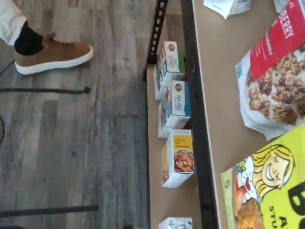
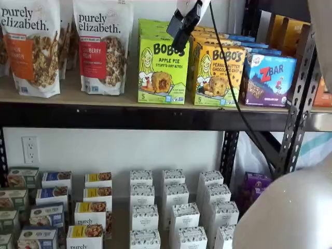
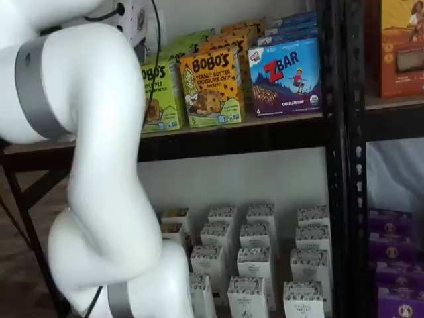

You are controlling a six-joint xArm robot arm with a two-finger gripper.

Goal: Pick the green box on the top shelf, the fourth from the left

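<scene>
The lime-green Bobo's Apple Pie box [image 2: 162, 70] stands upright on the top shelf [image 2: 104, 99], between a granola bag and a yellow-orange box. My gripper [image 2: 179, 35] hangs from above, its black fingers just in front of the green box's upper right corner. No gap or box shows between the fingers. In the wrist view the green box [image 1: 269, 191] shows its cartoon girl close by on the tan board [image 1: 221, 95]. In a shelf view the green box [image 3: 160, 93] is partly hidden behind my white arm [image 3: 93, 132].
A cranberry granola bag [image 2: 102, 46] stands left of the green box. A yellow-orange Bobo's box [image 2: 218, 75] and a blue Zbar box [image 2: 268, 80] stand to its right. Several small boxes [image 2: 142, 215] fill the lower shelf. A person's brown shoe [image 1: 52, 55] is on the floor.
</scene>
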